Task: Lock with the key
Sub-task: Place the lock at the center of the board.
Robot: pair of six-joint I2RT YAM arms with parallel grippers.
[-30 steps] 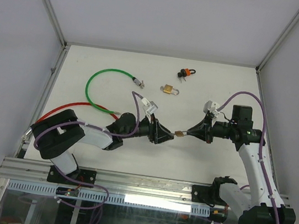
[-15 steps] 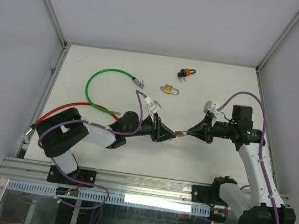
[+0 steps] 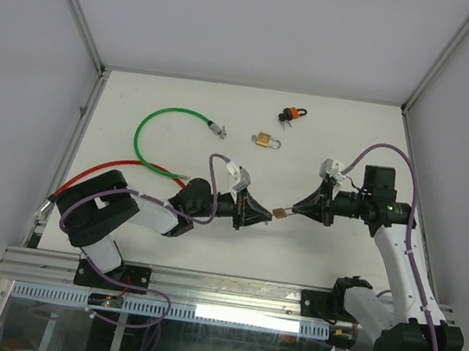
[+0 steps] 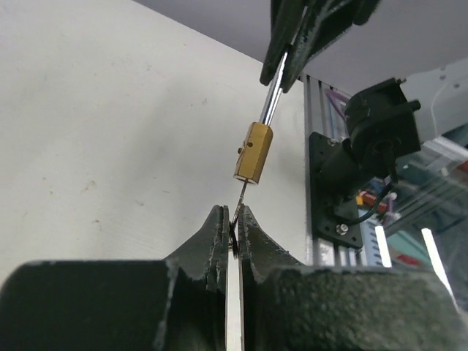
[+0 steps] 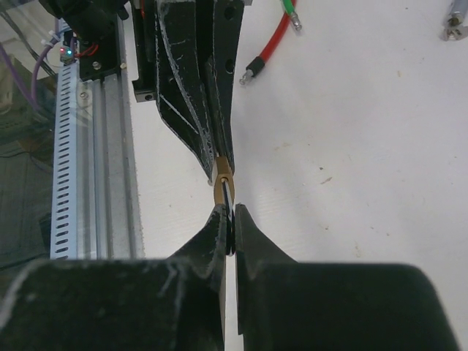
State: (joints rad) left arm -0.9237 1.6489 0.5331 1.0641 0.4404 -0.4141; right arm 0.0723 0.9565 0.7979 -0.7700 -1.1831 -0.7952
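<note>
White table. Green cable loop and red cable, left side. Left gripper is clamped on the key, whose blade is mostly hidden. Right gripper pinches the shackle of the brass padlock, held between the two. Spare brass padlock and orange-black lock lie beyond, details unclear.

left gripper pinching key, brass padlock above
</note>
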